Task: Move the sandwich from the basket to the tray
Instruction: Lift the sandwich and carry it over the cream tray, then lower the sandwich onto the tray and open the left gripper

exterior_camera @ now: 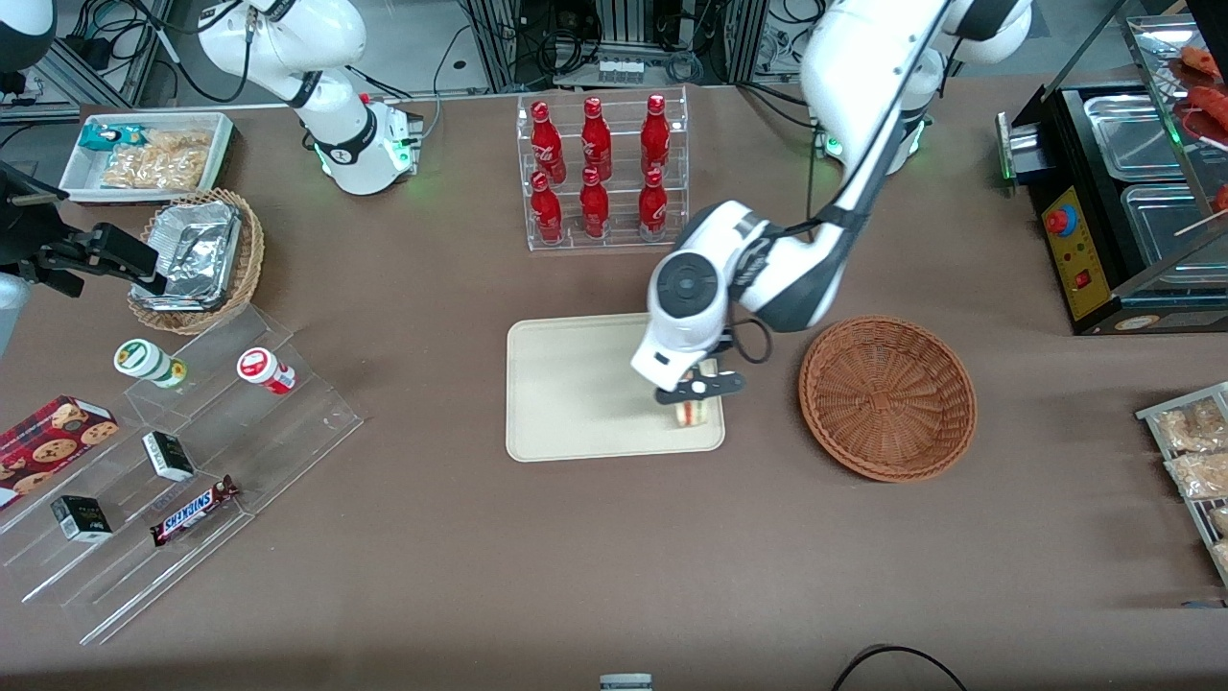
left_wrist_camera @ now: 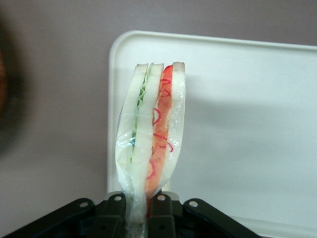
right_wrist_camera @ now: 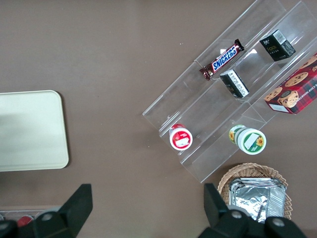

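You face a lab mock-up of a snack shop: red soda bottles racked, Snickers bar displayed, cable-strewn equipment frames nearby.

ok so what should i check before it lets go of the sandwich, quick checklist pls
1. Sandwich gripped in the tool: ok, fingers shut on its wrapped end.
2. Tool over the tray, not the basket: ok.
3. Sandwich inside the tray rim: ok, but close to the corner nearest the basket.
4. Sandwich touching the tray surface: cannot tell.
5. Basket emptied: ok, nothing visible in it.
6. Landing spot free: ok, tray bare around the sandwich.
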Motion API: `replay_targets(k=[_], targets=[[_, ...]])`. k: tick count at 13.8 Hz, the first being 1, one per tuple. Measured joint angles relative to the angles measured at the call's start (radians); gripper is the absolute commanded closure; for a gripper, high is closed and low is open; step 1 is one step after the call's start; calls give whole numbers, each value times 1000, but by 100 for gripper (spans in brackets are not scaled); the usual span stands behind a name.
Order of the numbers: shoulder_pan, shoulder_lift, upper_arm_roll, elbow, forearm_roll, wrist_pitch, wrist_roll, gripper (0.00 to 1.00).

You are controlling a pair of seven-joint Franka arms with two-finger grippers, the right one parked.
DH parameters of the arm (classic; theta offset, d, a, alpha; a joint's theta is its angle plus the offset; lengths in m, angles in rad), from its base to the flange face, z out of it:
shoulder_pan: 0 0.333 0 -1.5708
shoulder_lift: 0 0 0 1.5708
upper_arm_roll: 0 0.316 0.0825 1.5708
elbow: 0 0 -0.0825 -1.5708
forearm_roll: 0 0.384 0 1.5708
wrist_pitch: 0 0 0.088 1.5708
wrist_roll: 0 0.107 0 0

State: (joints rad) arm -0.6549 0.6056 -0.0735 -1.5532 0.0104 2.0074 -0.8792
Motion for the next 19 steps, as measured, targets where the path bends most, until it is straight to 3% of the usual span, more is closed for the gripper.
replay_targets(k=[6,12,13,14,15,19], targets=[[-33,132,-66,148,0,20,-71,96],[-47,174,-94,163,0,94,-115,93],[-49,178,-94,163,0,101,-118,81],[-49,179,-94,164,0,103,-118,31],[-49,180,-93,166,0,104,-119,0],[-48,180,-92,180,1,108,-119,0]])
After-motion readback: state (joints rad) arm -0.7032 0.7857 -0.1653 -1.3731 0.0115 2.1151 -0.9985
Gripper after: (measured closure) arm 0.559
